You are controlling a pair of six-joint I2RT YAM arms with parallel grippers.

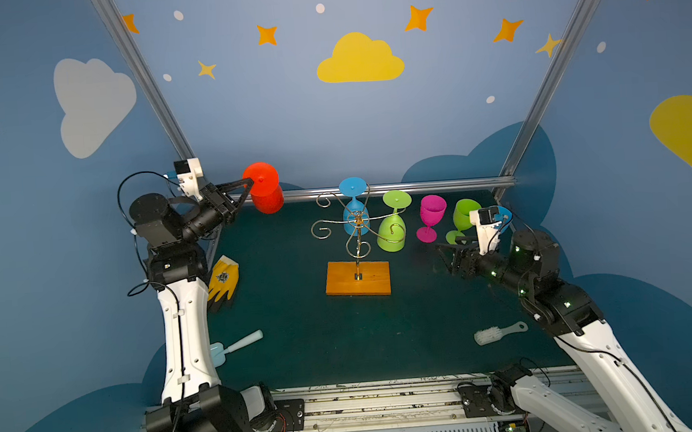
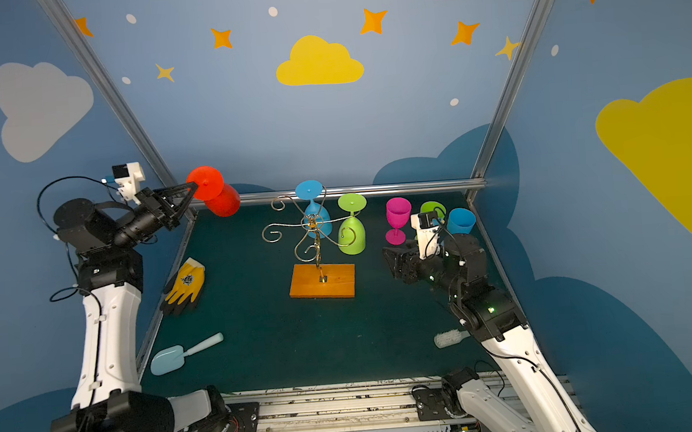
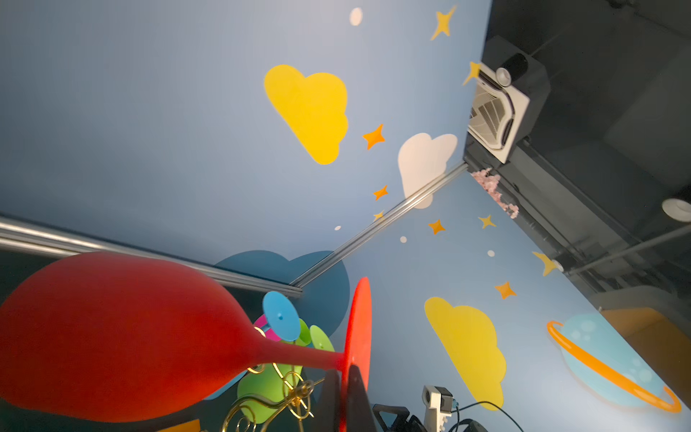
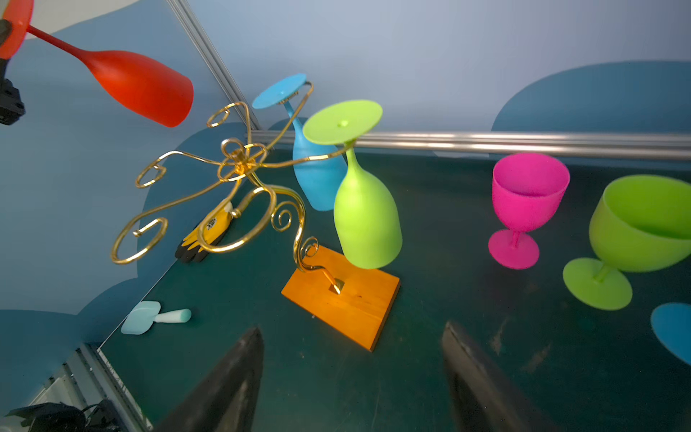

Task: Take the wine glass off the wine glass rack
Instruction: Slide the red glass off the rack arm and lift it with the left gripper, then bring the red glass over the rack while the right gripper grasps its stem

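Red wine glass (image 1: pixel 265 191) is off the rack, in the air above the table's (image 1: pixel 303 345) far left corner. It is tilted, with the bowl lower than the foot. Left hand (image 1: pixel 249 185) is clamped on the edge of the foot disc, fingers (image 3: pixel 357 396) pressed together on it.

Wine glass rack (image 1: pixel 356 231) stands upright mid-table on its orange base. Blue glass (image 1: pixel 354 212) and green glass (image 1: pixel 392 232) hang upside down from its arms.

Right hand (image 4: pixel 351 329) sits low, right of the rack, fingers wide apart and gripping nothing. Pink goblet (image 1: pixel 432 215), green goblet (image 1: pixel 464 216) and blue goblet (image 2: pixel 460 220) stand near it.

Yellow glove (image 1: pixel 223 277) and pale scoop (image 2: pixel 179 354) lie at the left edge, white brush (image 1: pixel 498 333) at the right.
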